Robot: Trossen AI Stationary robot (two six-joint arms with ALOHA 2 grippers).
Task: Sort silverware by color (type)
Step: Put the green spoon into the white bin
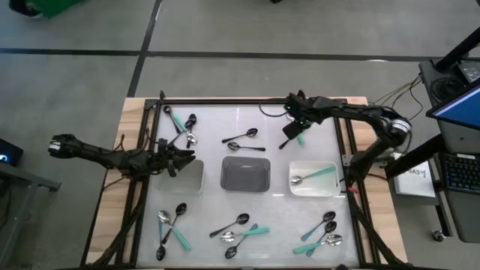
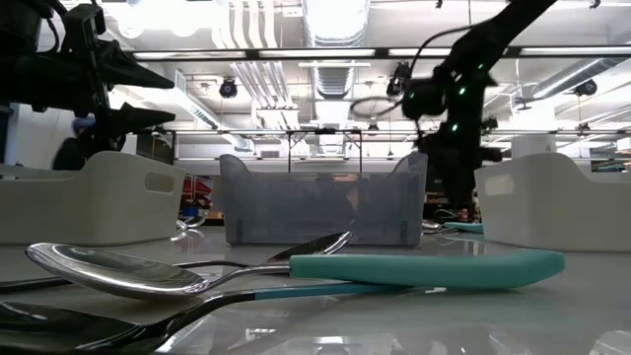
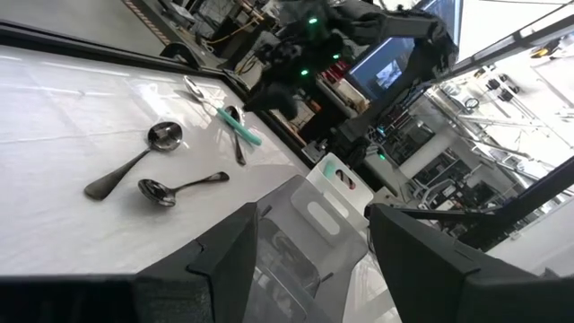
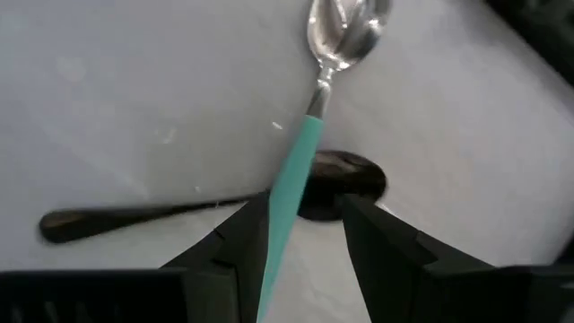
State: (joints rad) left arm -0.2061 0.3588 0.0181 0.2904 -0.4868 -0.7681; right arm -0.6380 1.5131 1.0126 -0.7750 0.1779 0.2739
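Three trays (image 1: 246, 174) sit mid-counter; the right one holds one spoon. Right claw (image 4: 300, 224) hovers over a mint-handled spoon (image 4: 305, 148) on the far counter. Left claw (image 3: 314, 247) is half open, empty. Clustered spoons overlap, uncountable.

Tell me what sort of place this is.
Probably a robotics lab or workshop: exposed ceiling ducts, a monitor with keyboard beside the table, and loose cables.

Desk (image 1: 225, 124): glossy white top, pale wood border. Middle tray (image 1: 245, 174): translucent grey; the trays either side of it white. Spoons: black (image 1: 241, 136), shiny silver (image 1: 298, 180), mint-green-handled (image 4: 296, 175). Pincers (image 4: 300, 233): black.
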